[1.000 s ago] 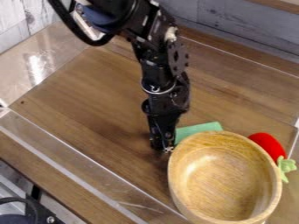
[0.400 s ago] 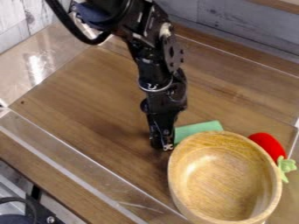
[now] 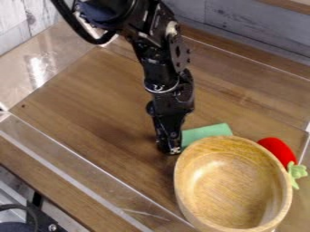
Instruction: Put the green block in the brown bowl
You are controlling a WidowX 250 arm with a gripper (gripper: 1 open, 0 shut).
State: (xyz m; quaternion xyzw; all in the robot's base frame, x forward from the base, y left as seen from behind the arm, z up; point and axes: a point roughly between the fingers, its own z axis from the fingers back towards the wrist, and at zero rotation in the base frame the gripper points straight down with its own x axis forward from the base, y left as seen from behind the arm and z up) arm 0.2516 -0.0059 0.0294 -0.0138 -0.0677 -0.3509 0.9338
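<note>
green block (image 3: 204, 133): light green | brown bowl (image 3: 234, 186): light-brown, grained | pincer (image 3: 169, 145): black

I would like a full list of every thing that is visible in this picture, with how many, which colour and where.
green block: one, light green, flat on the table beside the bowl's far rim, partly hidden by the end effector.
brown bowl: one, light-brown wood, near right, empty.
red object: one, red, rounded, behind the bowl's right rim.
table: one, brown wood, with clear walls around it.
end effector: one, black, pointing down at the block's left end; grip unclear.
</note>
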